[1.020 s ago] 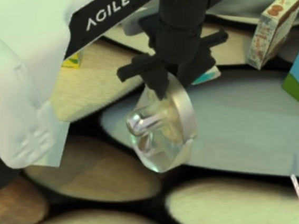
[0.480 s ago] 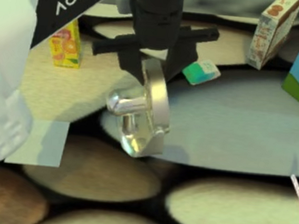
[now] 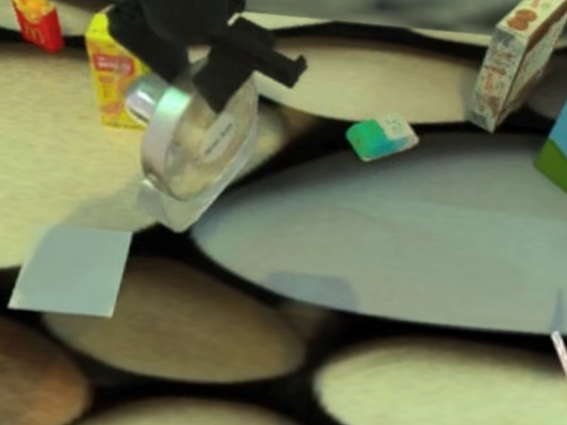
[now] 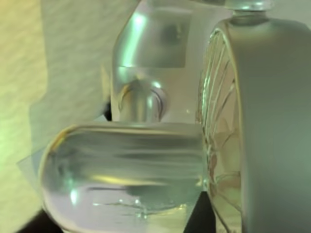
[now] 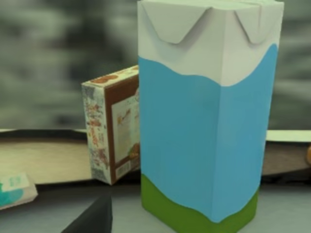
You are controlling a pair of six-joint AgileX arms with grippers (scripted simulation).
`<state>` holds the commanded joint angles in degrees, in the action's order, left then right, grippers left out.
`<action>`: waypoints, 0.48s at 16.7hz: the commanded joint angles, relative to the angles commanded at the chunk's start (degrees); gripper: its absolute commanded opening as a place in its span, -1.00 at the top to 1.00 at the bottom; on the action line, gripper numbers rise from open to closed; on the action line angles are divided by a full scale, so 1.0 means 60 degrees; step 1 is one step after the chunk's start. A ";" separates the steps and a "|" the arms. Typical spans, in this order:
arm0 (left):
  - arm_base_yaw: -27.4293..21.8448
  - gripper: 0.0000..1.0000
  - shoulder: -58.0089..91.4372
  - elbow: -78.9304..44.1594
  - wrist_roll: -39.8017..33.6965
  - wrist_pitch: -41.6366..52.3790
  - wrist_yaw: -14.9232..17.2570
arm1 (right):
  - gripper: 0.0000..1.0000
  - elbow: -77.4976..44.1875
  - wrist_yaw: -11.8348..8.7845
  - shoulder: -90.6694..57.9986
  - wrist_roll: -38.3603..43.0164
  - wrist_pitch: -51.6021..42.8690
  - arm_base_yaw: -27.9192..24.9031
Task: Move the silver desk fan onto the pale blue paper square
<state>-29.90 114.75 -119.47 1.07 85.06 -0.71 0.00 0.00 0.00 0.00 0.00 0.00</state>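
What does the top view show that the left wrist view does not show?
Only the top view shows the yellow juice carton, the small teal-and-white box and the left hand gripping the fan's rim. Only the left wrist view shows the wire grille close up. Both show the shiny silver desk fan.

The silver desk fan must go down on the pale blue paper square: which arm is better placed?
Left. Its end effector holds the silver desk fan near the pale blue paper square; the right arm is not visible.

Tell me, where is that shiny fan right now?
The silver desk fan hangs in the left end effector at the top view's upper left, beside the yellow juice carton.
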 joint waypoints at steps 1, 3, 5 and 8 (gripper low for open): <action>0.0217 1.00 -0.0315 0.0398 0.1242 -0.0161 0.0006 | -1.00 0.0000 0.0000 0.0000 0.0000 0.0000 0.0000; 0.0655 1.00 -0.0890 0.1215 0.3622 -0.0441 0.0025 | -1.00 0.0000 0.0000 0.0000 0.0000 0.0000 0.0000; 0.1091 1.00 -0.1402 0.2069 0.5826 -0.0674 0.0047 | -1.00 0.0000 0.0000 0.0000 0.0000 0.0000 0.0000; 0.1729 1.00 -0.2056 0.3393 0.8717 -0.0950 0.0077 | -1.00 0.0000 0.0000 0.0000 0.0000 0.0000 0.0000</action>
<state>-19.53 102.41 -99.11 53.37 79.35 -0.25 0.00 0.00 0.00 0.00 0.00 0.00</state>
